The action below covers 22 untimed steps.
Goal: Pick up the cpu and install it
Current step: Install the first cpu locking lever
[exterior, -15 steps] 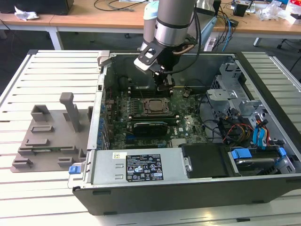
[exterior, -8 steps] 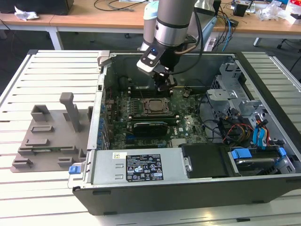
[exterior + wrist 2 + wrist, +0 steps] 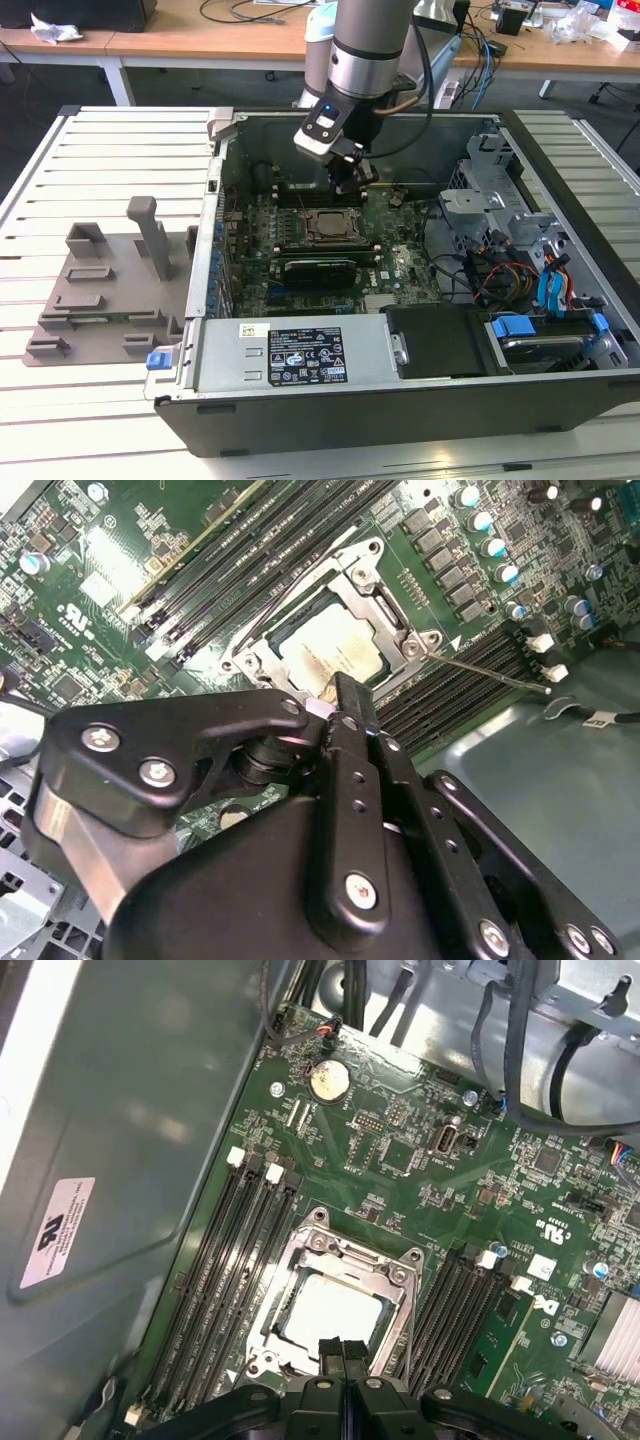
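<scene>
CPU (image 3: 330, 1312) looks seated: in the first wrist view it sits as a pale silvery square inside the metal socket frame (image 3: 300, 1255), lower middle of the frame. The second wrist view shows the same chip (image 3: 335, 650) flat in the frame, upper middle. I can't see any tilt or an edge riding up on the frame. In the exterior view the socket (image 3: 322, 224) sits near the picture's centre, on the green motherboard (image 3: 400, 262) inside the open computer case (image 3: 350, 400).

My read: pick and place are done. The frame's load plate appears lowered around the chip, but the thin lever rod (image 3: 490, 670) stands loose to the right in the second wrist view, so clamping is probably what's left. That's a judgement, not confirmed.

Gripper (image 3: 342, 1352): fingers pressed together, nothing between them. Tips hang over the near edge of the chip in both wrist views; whether they touch it I can't tell.

Arm pose: in the exterior view the arm comes down from top centre, wrist bent, gripper (image 3: 352, 180) pointing down into the case just above and behind the socket. The grey plastic tray (image 3: 105, 295) sits outside the case at the picture's left, well apart from the gripper.
</scene>
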Each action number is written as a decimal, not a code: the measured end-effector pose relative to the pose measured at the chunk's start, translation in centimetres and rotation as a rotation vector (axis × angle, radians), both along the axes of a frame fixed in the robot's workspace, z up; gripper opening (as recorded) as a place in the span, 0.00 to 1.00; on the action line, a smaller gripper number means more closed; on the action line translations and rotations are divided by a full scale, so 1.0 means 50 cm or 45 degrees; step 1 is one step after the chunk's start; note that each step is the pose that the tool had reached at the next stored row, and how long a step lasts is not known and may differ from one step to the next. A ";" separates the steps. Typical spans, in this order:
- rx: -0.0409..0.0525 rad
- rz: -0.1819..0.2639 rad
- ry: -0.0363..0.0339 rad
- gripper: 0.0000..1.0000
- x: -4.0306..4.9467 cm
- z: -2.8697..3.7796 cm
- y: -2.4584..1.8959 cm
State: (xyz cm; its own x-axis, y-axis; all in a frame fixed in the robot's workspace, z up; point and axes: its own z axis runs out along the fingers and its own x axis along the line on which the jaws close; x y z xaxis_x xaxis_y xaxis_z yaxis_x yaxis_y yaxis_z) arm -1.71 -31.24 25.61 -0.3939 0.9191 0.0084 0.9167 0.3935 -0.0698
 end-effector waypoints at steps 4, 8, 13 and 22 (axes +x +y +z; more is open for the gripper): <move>0.000 0.043 0.0000 0.11 0.000 0.000 0.0000; 0.000 0.080 0.0000 0.11 0.000 0.000 0.0000; 0.000 0.152 0.0000 0.11 0.000 0.000 0.0000; 0.000 0.268 0.0000 0.11 0.000 0.000 0.0000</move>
